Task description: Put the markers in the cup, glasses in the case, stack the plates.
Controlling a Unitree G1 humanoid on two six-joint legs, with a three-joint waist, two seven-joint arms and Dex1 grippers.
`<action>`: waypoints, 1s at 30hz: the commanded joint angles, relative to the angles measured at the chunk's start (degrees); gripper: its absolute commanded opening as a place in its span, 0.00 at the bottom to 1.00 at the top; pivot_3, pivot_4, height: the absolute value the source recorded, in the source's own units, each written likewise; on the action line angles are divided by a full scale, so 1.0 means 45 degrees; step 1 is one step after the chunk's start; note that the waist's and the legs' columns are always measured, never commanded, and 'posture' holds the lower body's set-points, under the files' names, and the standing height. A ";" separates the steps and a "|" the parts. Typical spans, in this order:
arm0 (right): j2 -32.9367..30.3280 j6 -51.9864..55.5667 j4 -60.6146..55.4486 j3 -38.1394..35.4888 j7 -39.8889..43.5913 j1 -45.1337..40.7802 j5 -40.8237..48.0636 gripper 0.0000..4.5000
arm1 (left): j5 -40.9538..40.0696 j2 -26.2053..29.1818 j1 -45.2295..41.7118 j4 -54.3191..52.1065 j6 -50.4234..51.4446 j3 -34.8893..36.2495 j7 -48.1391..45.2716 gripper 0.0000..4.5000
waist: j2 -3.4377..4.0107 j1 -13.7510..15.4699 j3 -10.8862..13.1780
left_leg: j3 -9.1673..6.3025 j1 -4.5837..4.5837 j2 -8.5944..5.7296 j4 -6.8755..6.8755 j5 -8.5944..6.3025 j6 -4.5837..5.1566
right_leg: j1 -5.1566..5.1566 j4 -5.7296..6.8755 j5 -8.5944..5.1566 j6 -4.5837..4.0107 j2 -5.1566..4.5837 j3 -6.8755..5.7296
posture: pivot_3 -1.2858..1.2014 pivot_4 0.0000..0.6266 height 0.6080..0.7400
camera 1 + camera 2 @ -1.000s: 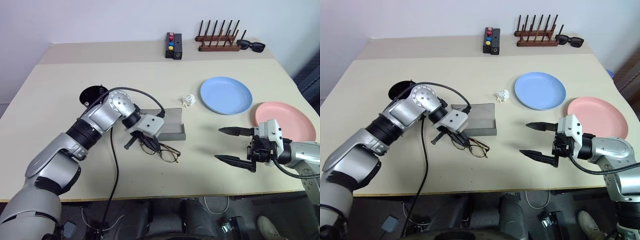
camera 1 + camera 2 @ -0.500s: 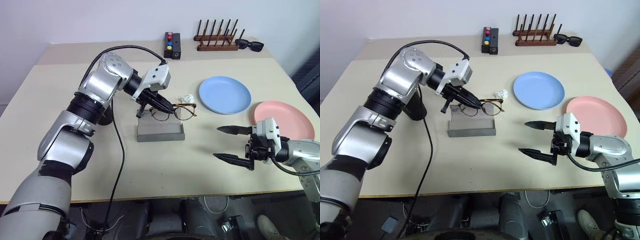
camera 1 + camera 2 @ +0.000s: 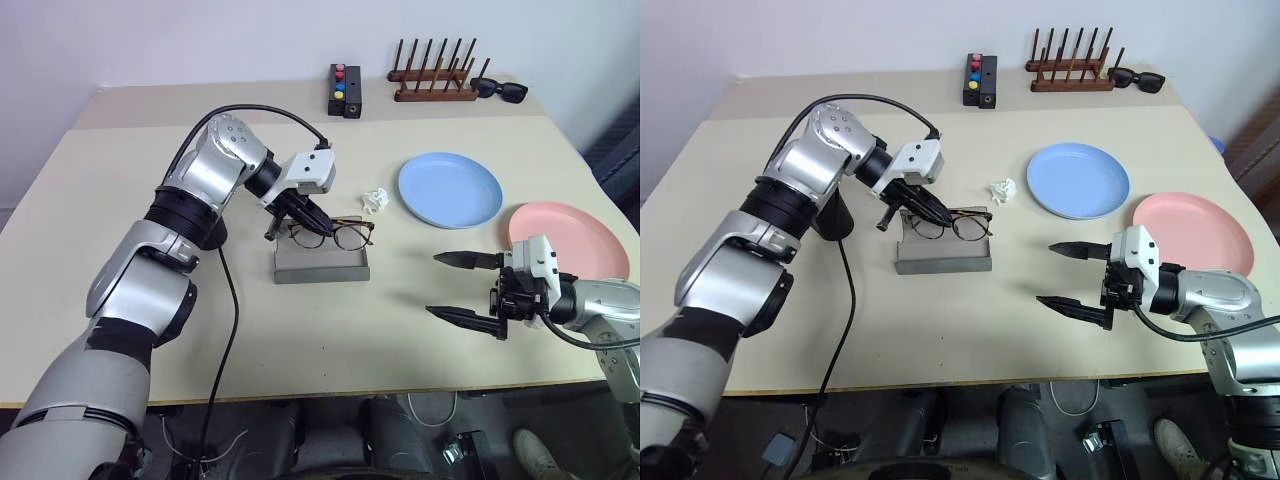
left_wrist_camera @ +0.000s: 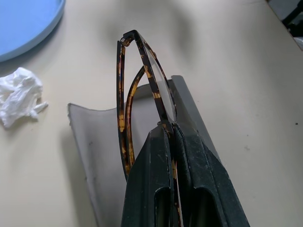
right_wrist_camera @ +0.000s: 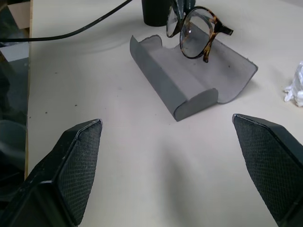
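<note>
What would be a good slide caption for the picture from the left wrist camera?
The left tool, shut on the tortoiseshell glasses, holds them above the open grey case.

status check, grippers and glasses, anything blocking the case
Left gripper shut on the glasses, held above the open case. Right gripper open, empty, near pink plate. Nothing in the case; crumpled paper beside it.
</note>
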 commanded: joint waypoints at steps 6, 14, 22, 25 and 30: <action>-0.0010 -0.0175 -0.0412 -0.0366 -0.0052 0.0143 0.0186 1.00 | -0.0106 0.0111 0.0069 -0.0699 0.0149 0.0025 -0.0054 0.01 | -0.0001 0.0038 0.0000 | 0.0001 -0.0001 -0.0003 0.0003 0.0000 0.0000 | 0.0001 0.0000 0.0000 0.0000 -0.0001 0.0000 | 0.52 0.24 1.00; -0.0002 -0.0179 -0.0411 -0.0353 -0.0056 0.0168 0.0201 1.00 | 0.0437 -0.0144 0.0617 -0.1264 0.0546 0.0132 -0.0013 0.01 | -0.0001 0.0032 0.0000 | 0.0001 -0.0001 -0.0002 0.0003 0.0000 0.0000 | 0.0000 0.0000 0.0000 0.0000 0.0000 0.0000 | 0.52 0.24 1.00; -0.0024 -0.0185 -0.0486 -0.0411 -0.0044 0.0311 0.0232 1.00 | 0.1037 -0.0479 0.0906 -0.1362 0.0439 0.0282 0.0833 0.01 | -0.0001 0.0035 0.0000 | 0.0000 -0.0001 -0.0002 0.0004 0.0000 0.0000 | 0.0000 0.0000 0.0000 0.0000 -0.0001 0.0000 | 0.52 0.24 1.00; -0.0027 -0.0174 -0.0526 -0.0422 -0.0061 0.0357 0.0250 1.00 | 0.1126 -0.0577 0.0858 -0.1290 0.0453 0.0327 0.1019 0.01 | 0.0000 0.0028 0.0000 | 0.0000 -0.0001 -0.0002 0.0003 0.0000 0.0000 | 0.0000 0.0000 0.0000 0.0000 0.0000 0.0001 | 0.52 0.24 1.00; -0.0032 -0.0089 -0.0623 -0.0390 -0.0141 0.0325 0.0264 1.00 | 0.1232 -0.0641 0.0874 -0.1244 0.0490 0.0347 0.1126 0.01 | -0.0001 0.0035 0.0000 | 0.0001 -0.0001 -0.0002 0.0003 0.0000 0.0000 | 0.0000 0.0000 0.0000 0.0000 -0.0001 0.0001 | 0.52 0.24 1.00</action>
